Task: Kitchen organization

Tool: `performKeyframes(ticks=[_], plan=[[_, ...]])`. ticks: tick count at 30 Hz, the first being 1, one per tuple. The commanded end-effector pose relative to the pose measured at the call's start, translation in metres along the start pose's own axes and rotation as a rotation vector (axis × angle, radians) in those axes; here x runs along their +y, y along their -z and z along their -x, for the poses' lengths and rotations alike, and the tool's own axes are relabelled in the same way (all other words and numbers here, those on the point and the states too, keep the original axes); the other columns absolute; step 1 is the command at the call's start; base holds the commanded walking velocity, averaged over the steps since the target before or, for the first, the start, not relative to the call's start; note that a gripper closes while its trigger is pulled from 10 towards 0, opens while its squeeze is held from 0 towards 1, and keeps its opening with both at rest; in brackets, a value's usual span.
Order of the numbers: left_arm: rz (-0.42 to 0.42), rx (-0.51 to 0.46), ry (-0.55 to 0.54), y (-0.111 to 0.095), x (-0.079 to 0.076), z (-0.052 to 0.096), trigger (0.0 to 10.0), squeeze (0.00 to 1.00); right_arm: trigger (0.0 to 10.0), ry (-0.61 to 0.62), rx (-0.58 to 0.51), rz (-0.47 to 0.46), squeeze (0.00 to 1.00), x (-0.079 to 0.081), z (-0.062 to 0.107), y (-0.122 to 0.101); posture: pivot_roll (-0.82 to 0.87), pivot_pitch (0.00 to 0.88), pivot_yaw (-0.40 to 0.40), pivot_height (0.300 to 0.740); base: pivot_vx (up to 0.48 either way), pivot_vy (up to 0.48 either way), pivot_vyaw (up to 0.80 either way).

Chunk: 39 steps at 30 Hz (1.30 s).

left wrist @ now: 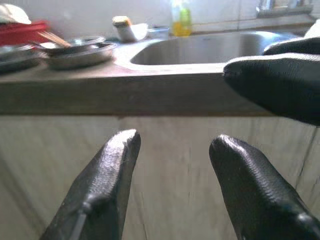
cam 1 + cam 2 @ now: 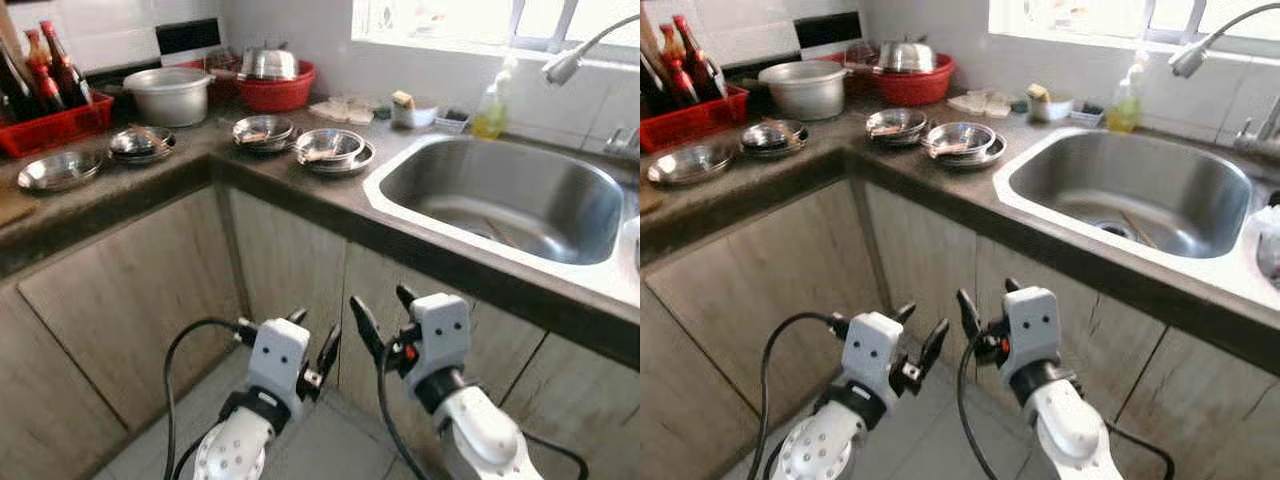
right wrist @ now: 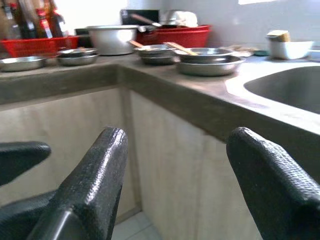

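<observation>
Several steel plates and bowls lie on a dark L-shaped counter. One stack sits beside the steel sink, another stack just left of it, a third further left, and a single plate at the far left. Wooden sticks rest in some bowls. My left gripper and right gripper both stand open and empty, low in front of the cabinet doors, below the counter edge. The wrist views look past the open fingers at the counter front.
A red crate holds sauce bottles at the back left. A large steel pot and a red basin with a lid stand by the wall. A soap bottle, a small bowl and a tap surround the sink.
</observation>
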<state>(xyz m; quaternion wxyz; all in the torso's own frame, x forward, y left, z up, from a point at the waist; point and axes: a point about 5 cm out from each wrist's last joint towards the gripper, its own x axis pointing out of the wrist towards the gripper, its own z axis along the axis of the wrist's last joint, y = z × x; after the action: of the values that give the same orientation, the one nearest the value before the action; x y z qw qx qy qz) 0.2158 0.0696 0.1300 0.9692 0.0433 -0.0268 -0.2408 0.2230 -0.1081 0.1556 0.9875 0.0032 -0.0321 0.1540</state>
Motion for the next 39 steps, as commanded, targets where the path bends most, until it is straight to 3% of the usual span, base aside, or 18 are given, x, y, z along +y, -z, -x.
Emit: performKeyframes(ticks=[1,25,39], plan=[[-0.008,-0.003,0.010,-0.0013,-0.0023,-0.0010,10.0,0.00,10.0,0.018,-0.004,-0.004,0.00,-0.0042,-0.0010,-0.0005,0.02,0.000,-0.009,0.740,0.259,0.000,0.00],[-0.004,-0.004,0.008,-0.0013,-0.0029,-0.0017,10.0,0.00,10.0,-0.015,-0.019,0.029,0.00,-0.0010,-0.0029,-0.0030,0.01,0.001,-0.012,0.740,0.257,0.000,0.00],[-0.003,0.000,-0.003,-0.0008,-0.0010,-0.0017,10.0,0.00,10.0,-0.040,-0.023,0.045,0.00,0.0025,-0.0031,-0.0025,0.01,0.000,-0.010,0.740,0.180,0.000,0.78]])
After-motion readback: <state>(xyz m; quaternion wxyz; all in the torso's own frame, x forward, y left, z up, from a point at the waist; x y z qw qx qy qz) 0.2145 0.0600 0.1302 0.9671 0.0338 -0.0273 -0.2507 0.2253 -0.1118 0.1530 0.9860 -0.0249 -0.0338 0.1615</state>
